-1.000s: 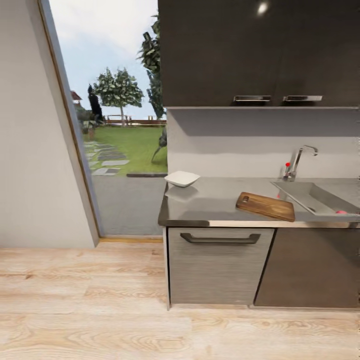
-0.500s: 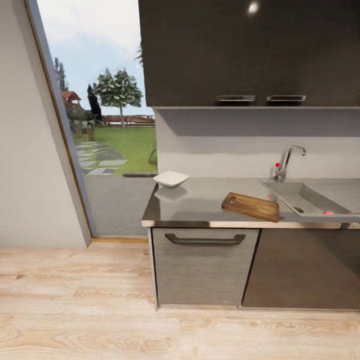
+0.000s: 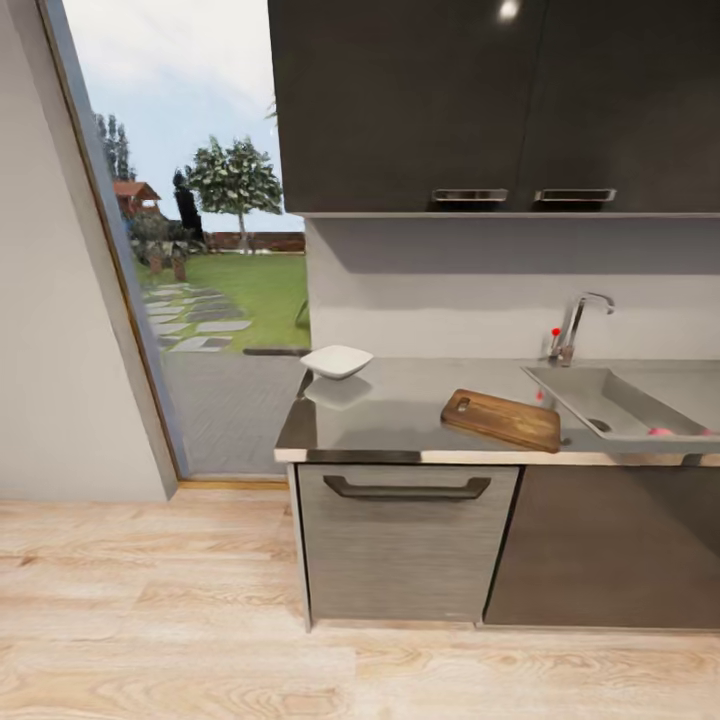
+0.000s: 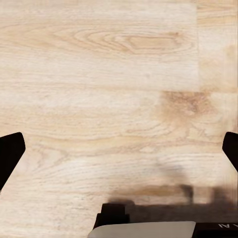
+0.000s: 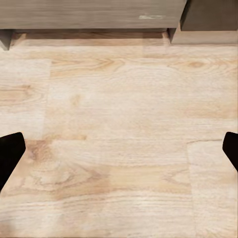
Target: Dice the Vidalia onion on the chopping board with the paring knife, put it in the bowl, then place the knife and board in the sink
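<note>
head view: faced the countertop (image 3: pixel 400 420), glossy grey w/ thin shiny front edge, above a grey drawer front (image 3: pixel 400 545) w/ dark handle (image 3: pixel 405 490) & a darker cabinet door (image 3: pixel 610 545) to its right; chopping board (image 3: pixel 502 419) lay flat on the counter, dark brown, handle slot toward the bowl side, just beside the sink's near-left corner; bowl (image 3: pixel 337 361) white, squarish rim, sat near the counter's left back corner, well apart from the board; sink (image 3: pixel 625 405) at right, grey steel basin w/ round drain, chrome bent tap (image 3: pixel 577 322) w/ red knob behind it; vidalia onion (image 3: pixel 659 432) seen as small pinkish-red lump inside the basin by its front wall, partly cut by the rim; paring knife couldn't be made out; dark upper cabinets (image 3: pixel 490 100) above, w/ two metal pulls; glass door (image 3: pixel 200 270) at left opened on lawn, trees & stepping stones; light wood floor (image 3: pixel 150 610) in front.

left wrist view: left gripper (image 4: pixel 119 151) over bare floor planks, dark fingertips (image 4: pixel 10 153) at opp. edges of the pic, spread wide, nothing between; shadow on planks below.

right wrist view: right gripper (image 5: pixel 119 151) likewise spread wide, fingertips (image 5: pixel 10 151) far apart, held nothing; floor under it, cabinet base (image 5: pixel 94 14) at the far edge.
</note>
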### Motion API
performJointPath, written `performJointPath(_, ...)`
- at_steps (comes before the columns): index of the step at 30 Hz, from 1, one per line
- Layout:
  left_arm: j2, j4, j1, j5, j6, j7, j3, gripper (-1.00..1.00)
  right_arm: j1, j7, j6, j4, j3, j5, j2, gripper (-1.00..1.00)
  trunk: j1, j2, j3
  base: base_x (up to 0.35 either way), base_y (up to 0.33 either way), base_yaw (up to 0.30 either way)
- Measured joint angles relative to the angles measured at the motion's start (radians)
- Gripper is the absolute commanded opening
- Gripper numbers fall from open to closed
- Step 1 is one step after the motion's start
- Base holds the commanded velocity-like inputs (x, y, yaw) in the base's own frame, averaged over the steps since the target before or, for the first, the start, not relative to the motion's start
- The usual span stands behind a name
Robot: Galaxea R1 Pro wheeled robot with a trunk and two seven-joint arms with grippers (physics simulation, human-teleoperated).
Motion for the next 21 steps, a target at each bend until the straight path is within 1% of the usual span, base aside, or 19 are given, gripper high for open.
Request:
performJointPath(2, 0.000, 0.000, 0.000, 0.000, 0.000, 0.000, 0.000, 1.00, 0.000, 0.000, 0.000, -0.001, 0.001, 0.000, 0.000, 1.00, 0.000, 0.000, 0.000, 0.252, -0.121, -0.085)
performJointPath(8, 0.000, 0.000, 0.000, 0.000, 0.000, 0.000, 0.000, 1.00, 0.000, 0.000, 0.000, 0.000, 0.001, 0.000, 0.000, 1.00, 0.000, 0.000, 0.000, 0.250, -0.214, -0.035)
performJointPath(21, 0.000, 0.000, 0.000, -0.001, 0.000, 0.000, 0.000, 1.00, 0.000, 0.000, 0.000, 0.000, 0.001, 0.000, 0.000, 1.00, 0.000, 0.000, 0.000, 0.219, -0.261, -0.002)
